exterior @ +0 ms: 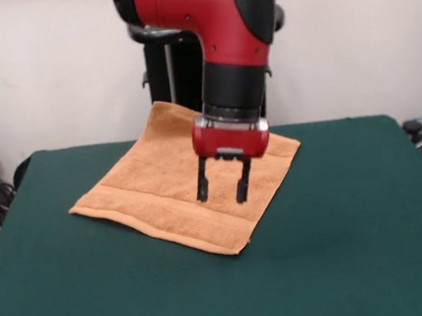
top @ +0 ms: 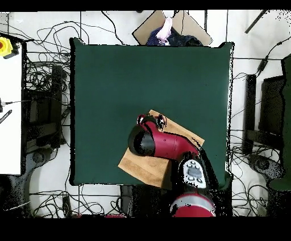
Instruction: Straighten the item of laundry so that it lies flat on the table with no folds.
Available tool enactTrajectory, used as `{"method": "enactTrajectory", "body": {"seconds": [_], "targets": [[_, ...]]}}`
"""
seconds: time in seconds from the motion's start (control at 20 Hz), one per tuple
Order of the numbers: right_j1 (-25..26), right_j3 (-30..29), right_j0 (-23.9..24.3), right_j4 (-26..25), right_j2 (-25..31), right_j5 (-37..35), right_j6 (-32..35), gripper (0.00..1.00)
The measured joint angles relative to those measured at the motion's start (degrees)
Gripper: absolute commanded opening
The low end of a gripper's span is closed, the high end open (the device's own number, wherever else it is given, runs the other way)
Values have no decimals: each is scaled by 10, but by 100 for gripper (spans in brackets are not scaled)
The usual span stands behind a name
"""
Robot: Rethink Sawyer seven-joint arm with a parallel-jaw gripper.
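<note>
- Loose black cables (top: pixel 42 57) sprawl over the pale floor beside the table.
- Pink and dark cloth shows beyond the table's far edge, on a brown cardboard sheet (top: pixel 152 25).
- A yellow box with a red button (top: pixel 7 46) sits on a white surface (top: pixel 10 113).
- A plain pale wall (exterior: pixel 349 35).

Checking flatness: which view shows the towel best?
Front view: the towel shows nearly whole, spread on the table, border band visible, with the open end effector over it. Overhead, the arm covers most of it.
</note>
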State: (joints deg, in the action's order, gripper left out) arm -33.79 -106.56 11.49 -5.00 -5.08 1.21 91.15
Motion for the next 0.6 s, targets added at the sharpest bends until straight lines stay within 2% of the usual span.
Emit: {"method": "enactTrajectory", "body": {"seconds": [0.25,0.6], "targets": [[41,54,-2,1,0,-45,0,100],[64,63,-2,1,0,-102,0,100]]}}
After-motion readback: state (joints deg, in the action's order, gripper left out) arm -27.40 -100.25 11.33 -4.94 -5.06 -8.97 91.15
